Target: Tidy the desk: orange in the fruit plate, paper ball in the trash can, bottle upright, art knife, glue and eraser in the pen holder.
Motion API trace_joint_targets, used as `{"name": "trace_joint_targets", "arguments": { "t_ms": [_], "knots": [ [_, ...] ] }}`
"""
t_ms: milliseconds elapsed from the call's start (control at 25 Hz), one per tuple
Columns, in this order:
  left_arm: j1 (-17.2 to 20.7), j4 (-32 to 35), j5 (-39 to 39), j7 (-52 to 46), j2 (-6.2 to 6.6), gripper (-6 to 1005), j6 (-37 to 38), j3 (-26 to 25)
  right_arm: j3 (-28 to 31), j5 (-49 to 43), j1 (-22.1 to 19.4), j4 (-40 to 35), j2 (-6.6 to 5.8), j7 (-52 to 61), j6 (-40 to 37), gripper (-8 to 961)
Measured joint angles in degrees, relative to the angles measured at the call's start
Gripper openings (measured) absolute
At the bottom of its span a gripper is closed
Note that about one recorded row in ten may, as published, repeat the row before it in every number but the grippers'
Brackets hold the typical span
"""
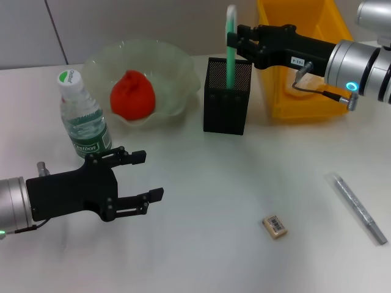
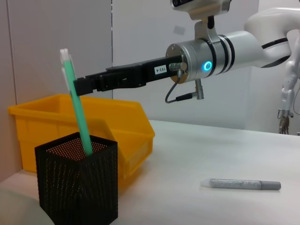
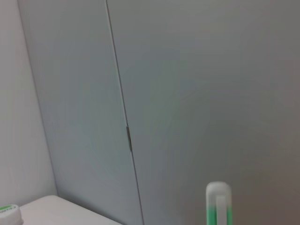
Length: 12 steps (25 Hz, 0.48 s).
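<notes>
While the yellow trash can (image 1: 299, 97) sits far right, I see my right gripper (image 1: 234, 43) beside the green stick (image 1: 230, 55) standing in the pen holder (image 1: 227, 116); whether it grips, I cannot tell. My left gripper (image 1: 145, 176) hovers spread apart near the upright bottle (image 1: 82, 116); the eraser (image 1: 275, 226) lies near right.

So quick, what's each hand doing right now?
Left hand: open, empty, hovering near the bottle.
Right hand: at the green stick standing in the pen holder; grip cannot be told.

Lab or office room, plain white table (image 1: 201, 244), grey panelled wall (image 3: 187, 93)
</notes>
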Motion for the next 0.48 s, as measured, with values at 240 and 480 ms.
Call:
{"name": "trace_joint_targets", "arguments": {
  "t_ms": [240,480],
  "knots": [
    [0.02,0.0,-0.09,0.0,0.07,802,0.0,0.0,0.19,0.0,0.03,0.6,0.0,-1.15,0.15,332],
    [-0.03,0.04,-0.13,0.02,0.13,802,0.0,0.0,0.36,1.95,-0.17,0.59,0.0,-1.15,0.06,479]
  ]
}}
